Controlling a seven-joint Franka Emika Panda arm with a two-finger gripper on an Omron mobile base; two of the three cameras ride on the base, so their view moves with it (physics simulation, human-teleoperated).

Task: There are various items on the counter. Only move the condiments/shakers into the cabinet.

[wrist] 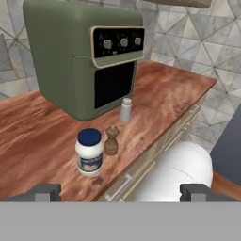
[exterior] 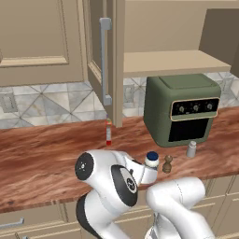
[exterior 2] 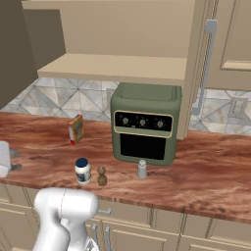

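Currently the gripper (wrist: 120, 192) is standing wide open, its two dark finger tips far apart and holding nothing, looking down at the reddish-brown wood-grain counter (wrist: 42, 127). Near its front edge a small white jar (wrist: 89, 152) with a dark blue lid is sitting just beside a brown turned-wood pepper mill (wrist: 111, 140), and a pale grey shaker (wrist: 125, 109) is standing farther back, just in front of the boxy green oven (wrist: 80, 52) with its dark glass door and three knobs. The white arm (exterior: 116, 186) is folding low in front of the counter edge. Above, the beige wooden cabinet (exterior 2: 117, 66) is hanging with its door (exterior: 100, 56) swung open, long silver handle showing, its plain shelf bare. A small red and yellow box (exterior 2: 75, 129) is standing left of the oven.
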